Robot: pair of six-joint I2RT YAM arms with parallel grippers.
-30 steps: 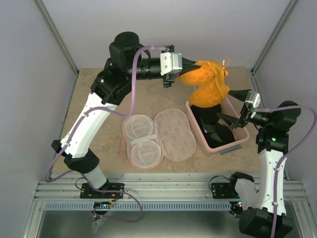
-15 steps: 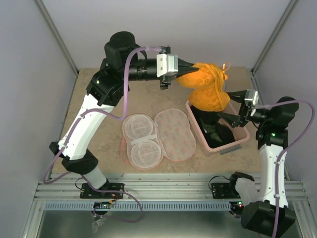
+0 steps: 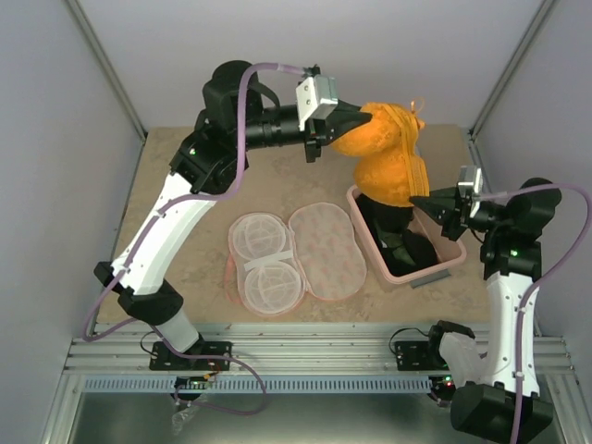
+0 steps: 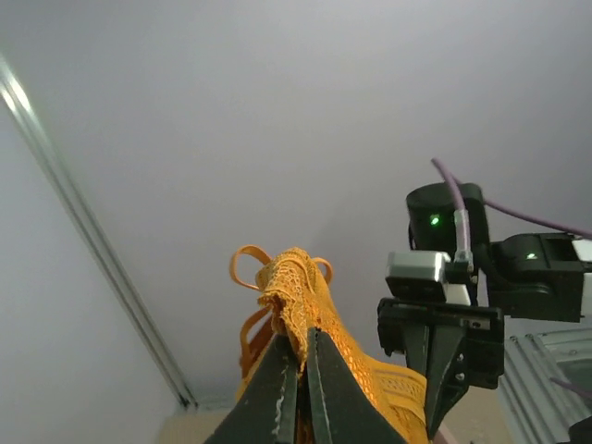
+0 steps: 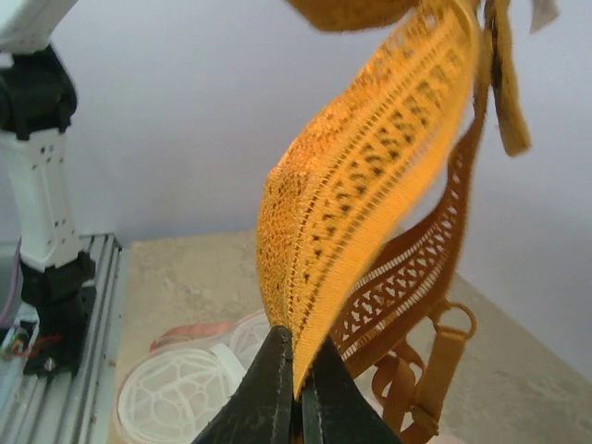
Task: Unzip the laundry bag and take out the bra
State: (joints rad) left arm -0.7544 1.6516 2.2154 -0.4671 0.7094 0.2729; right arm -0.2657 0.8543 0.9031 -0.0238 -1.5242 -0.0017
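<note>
Bra (image 3: 388,171) hangs above the pink bin (image 3: 421,274), pinched by left claw (image 3: 368,117) and right claw (image 3: 425,197).

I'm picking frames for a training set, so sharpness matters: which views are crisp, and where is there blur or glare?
Top external: evenly lit, sharp, no glare, only soft shadows. Left wrist: the bra is sharp at the left claw. Right wrist: its lace is crisp mid-frame and blurred at the top; the laundry bag behind is soft.
</note>
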